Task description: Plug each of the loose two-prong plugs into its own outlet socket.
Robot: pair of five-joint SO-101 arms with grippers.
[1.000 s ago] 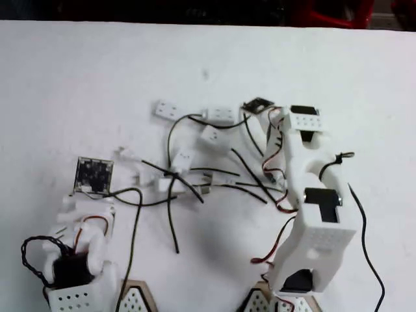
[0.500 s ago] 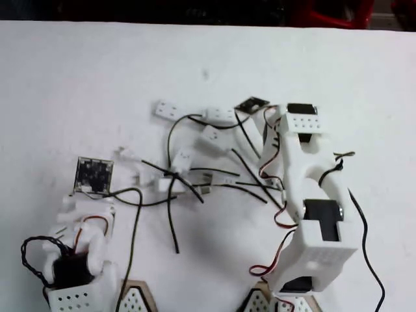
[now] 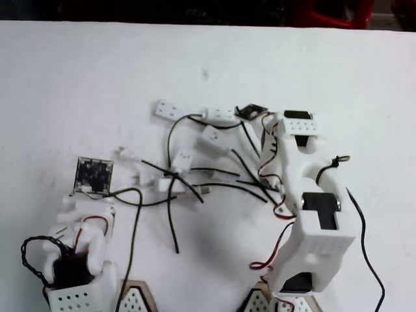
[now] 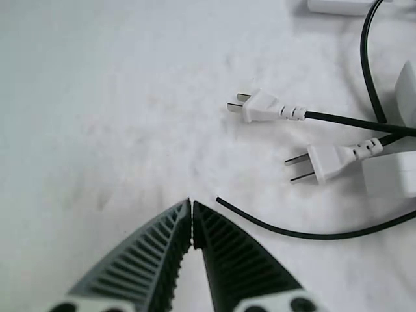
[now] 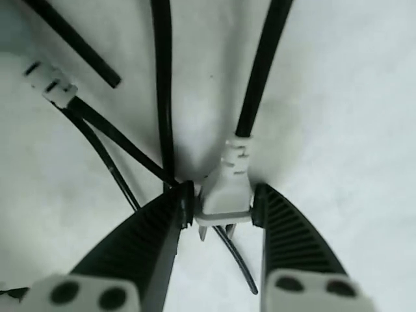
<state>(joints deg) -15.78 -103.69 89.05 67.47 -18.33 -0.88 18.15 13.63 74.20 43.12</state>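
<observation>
The white desk (image 3: pixel 78 71) ends at a dark strip along its far edge, and a red object (image 3: pixel 331 12) shows beyond the far right corner. A wide band of white desk top separates that far edge from the tangle of black cords (image 3: pixel 172 214) and small white outlet blocks (image 3: pixel 168 109) at the desk's middle. A similar margin lies between the tangle and the left edge.

Both arms rise from the near edge. The left arm (image 3: pixel 81 247) sits folded at the near left corner. The left gripper (image 4: pixel 192 224) is low over the desk, its dark ribbed fingers pressed together at the tips with nothing between them. The cut end of a thin black cord (image 4: pixel 218 199) lies just ahead of it. Beyond that, a farther loose white plug (image 4: pixel 263 107) and a nearer loose white plug (image 4: pixel 328 161) lie flat and apart. Their prongs point the same way, each trails a black cord, and neither is in a socket.

The right arm (image 3: pixel 312 227) stretches from the near edge to the right side of the tangle. The right gripper (image 5: pixel 223 201) is clenched on a white two-prong plug (image 5: pixel 225 185), with a dark finger against each side. The plug's prongs point back toward the wrist and its black cord leads away. Other black cords cross the desk beneath it.
</observation>
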